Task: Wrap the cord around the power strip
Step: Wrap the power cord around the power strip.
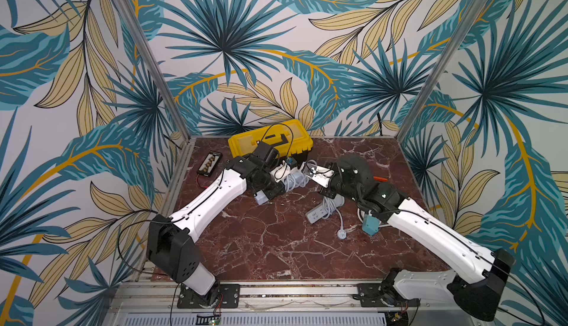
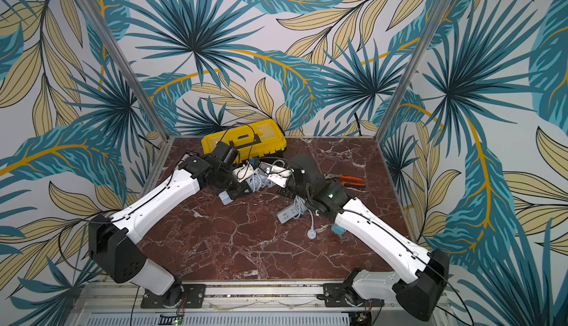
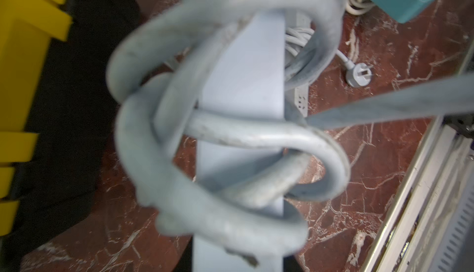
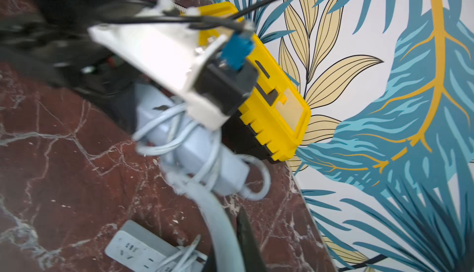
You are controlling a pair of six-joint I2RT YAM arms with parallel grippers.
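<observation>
A pale grey power strip (image 3: 241,91) sticks out between the jaws of my left gripper (image 1: 290,181), which is shut on it just in front of the yellow toolbox. Thick grey cord (image 3: 143,134) coils in loose loops around the strip and hides the fingers in the left wrist view. In the right wrist view the strip (image 4: 197,150) shows several turns of cord on it. From there a stretch of cord (image 4: 218,216) runs into my right gripper (image 4: 230,245), which is shut on it, close beside the left gripper.
A second power strip (image 1: 318,215) with its own bundled cord and plug (image 1: 342,234) lies on the marble under the right arm. A teal box (image 1: 369,226) sits beside it. The yellow toolbox (image 1: 270,138) stands at the back, orange pliers (image 2: 350,180) to its right, and a black terminal block (image 1: 209,163) far left.
</observation>
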